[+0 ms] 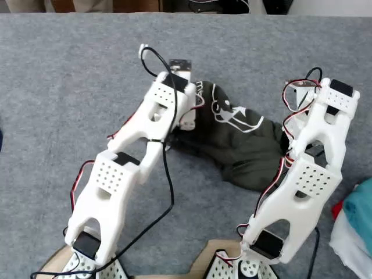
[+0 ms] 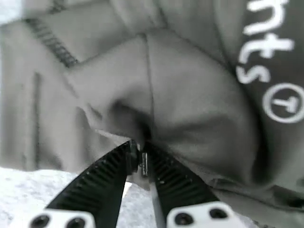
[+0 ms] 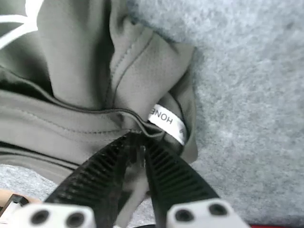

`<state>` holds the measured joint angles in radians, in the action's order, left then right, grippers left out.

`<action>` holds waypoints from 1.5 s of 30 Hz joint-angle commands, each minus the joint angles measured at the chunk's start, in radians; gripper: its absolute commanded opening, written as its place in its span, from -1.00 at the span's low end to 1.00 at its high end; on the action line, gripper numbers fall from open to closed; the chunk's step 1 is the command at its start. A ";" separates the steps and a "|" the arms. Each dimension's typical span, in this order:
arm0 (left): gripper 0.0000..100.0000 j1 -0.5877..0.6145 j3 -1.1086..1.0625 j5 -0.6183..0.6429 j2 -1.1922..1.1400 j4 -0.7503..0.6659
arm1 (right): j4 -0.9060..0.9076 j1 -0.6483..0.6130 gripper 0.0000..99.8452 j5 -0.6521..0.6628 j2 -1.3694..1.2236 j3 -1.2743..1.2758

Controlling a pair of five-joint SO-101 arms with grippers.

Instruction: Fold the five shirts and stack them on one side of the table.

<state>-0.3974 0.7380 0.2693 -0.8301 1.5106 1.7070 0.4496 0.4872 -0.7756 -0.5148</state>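
The left end effector has its ribbed jaws drawn almost together, with a small fold of the dark green shirt pinched at the tips. The right end effector is closed down the same way on a seamed edge of the shirt, right beside a white sewn-in label. In the high view the shirt lies crumpled on the grey table, a little toward 3 o'clock from the middle. The left arm meets it at its 10 o'clock edge and the right arm at its 3 o'clock edge, so the garment sits between the two. A heap of teal, white and red cloth rests at the table's 4 o'clock edge, well apart from the shirt. The shirt looks light, thin and limp, so it will probably sag and bunch wherever it is not held, and it may drag on the felt-like table rather than slide. Seams, hems and the collar look like the soundest places to grip, since their doubled fabric should slip less between the jaws. Holding two points far apart on one edge should let the cloth be pulled flat. A pinch in loose mid-panel fabric, as on the left, risks lifting only a wrinkle.
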 commanded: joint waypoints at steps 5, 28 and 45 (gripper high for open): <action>-0.96 0.109 0.118 0.006 0.021 0.002 | 0.078 0.012 -0.95 -0.061 0.010 -0.209; -0.96 0.117 0.187 0.002 0.012 0.057 | 0.077 -0.094 -0.63 -0.230 0.079 -0.048; -0.96 0.117 0.186 0.002 0.010 0.057 | 0.078 -0.105 -0.85 -0.259 0.099 -0.041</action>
<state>-0.2885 0.8807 0.2693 -0.8316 1.5597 1.7637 0.3667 0.2355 -0.7741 -0.5577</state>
